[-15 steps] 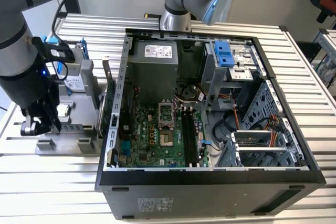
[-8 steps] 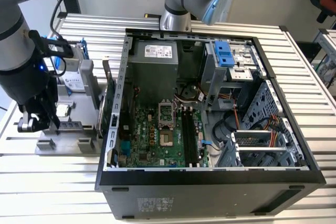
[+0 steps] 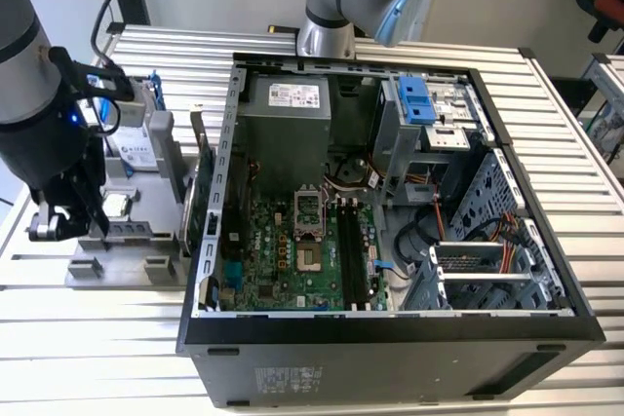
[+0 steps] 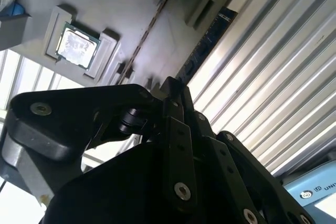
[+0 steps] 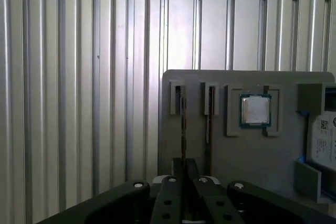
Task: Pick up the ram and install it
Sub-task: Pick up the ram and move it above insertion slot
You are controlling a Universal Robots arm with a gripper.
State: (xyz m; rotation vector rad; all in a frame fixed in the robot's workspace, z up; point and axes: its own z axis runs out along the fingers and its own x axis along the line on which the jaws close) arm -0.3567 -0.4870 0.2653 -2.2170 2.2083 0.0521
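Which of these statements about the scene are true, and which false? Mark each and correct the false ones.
1. The computer case lies open, with its motherboard showing. True.
2. The processor chip sits on the motherboard. False: it rests in the gray tray.
3. The gripper hangs over the gray tray. True.
4. The ram is installed in the case. False: it stands on edge in a tray slot.

The computer case [image 3: 390, 358] and grey parts tray [image 3: 117, 262] are overlooked from above in the exterior view. The tray's processor [image 5: 255, 110] [image 4: 77, 44] is faced squarely in the first wrist view, closer and aslant in the second wrist view.
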